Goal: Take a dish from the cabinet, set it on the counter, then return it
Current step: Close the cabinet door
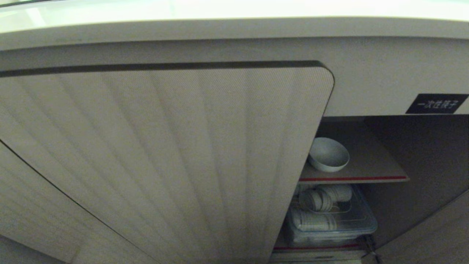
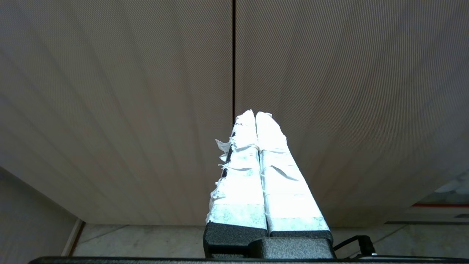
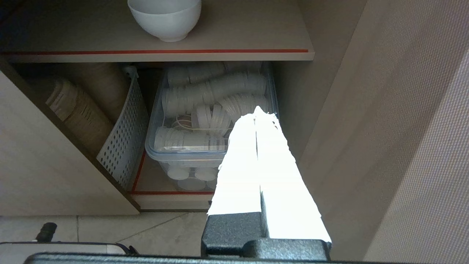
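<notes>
The dish, a small white bowl (image 1: 328, 154) (image 3: 165, 17), stands upright on the cabinet's red-edged upper shelf (image 1: 370, 172) (image 3: 234, 36). A ribbed beige cabinet door (image 1: 176, 165) stands open and covers most of the head view; it hides the left part of the cabinet's inside. The counter (image 1: 234, 11) shows as a glossy pale strip along the top. My right gripper (image 3: 257, 112) is shut and empty, pointing into the lower compartment well below the dish. My left gripper (image 2: 255, 114) is shut and empty, facing closed ribbed doors (image 2: 329, 91). Neither arm shows in the head view.
Below the shelf sits a clear plastic box (image 3: 210, 146) (image 1: 329, 223) of stacked white cups, next to a white perforated basket (image 3: 122, 146) and brown paper cups (image 3: 75, 110). A black label (image 1: 436, 103) hangs above the opening. An open door (image 3: 403, 128) flanks the right side. Tiled floor (image 3: 110, 229) lies below.
</notes>
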### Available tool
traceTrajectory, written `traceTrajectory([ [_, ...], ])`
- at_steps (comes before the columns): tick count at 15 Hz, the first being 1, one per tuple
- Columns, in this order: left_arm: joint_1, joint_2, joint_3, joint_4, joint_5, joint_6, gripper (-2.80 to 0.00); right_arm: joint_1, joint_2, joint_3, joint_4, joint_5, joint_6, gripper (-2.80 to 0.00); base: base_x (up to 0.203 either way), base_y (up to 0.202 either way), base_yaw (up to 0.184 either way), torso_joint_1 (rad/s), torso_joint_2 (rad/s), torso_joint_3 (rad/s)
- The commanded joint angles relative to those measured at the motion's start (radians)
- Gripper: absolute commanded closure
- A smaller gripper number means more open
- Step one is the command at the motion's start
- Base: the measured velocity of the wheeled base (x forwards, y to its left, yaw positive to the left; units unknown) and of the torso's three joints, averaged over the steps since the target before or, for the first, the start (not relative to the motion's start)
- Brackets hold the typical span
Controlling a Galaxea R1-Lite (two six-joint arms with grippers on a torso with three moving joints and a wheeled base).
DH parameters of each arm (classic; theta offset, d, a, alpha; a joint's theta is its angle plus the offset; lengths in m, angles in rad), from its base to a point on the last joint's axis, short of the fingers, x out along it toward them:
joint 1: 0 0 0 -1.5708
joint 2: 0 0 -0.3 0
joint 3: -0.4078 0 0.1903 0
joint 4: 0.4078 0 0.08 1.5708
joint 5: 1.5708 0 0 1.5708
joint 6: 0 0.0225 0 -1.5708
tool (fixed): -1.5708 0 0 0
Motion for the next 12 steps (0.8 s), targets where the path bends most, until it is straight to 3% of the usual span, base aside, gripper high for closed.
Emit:
traceTrajectory([
  [1, 0.0, 0.0, 0.0, 0.0, 0.0, -0.001, 0.0, 0.0, 0.001, 0.0, -0.001, 0.001, 0.001, 0.0, 0.0, 0.0, 0.0, 0.0, 0.0, 0.0],
  [12, 0.0, 0.0, 0.0, 0.0, 0.0, -0.001, 0.0, 0.0, 0.001, 0.0, -0.001, 0.003, 0.0, 0.0, 0.0, 0.0, 0.0, 0.0, 0.0, 0.0],
])
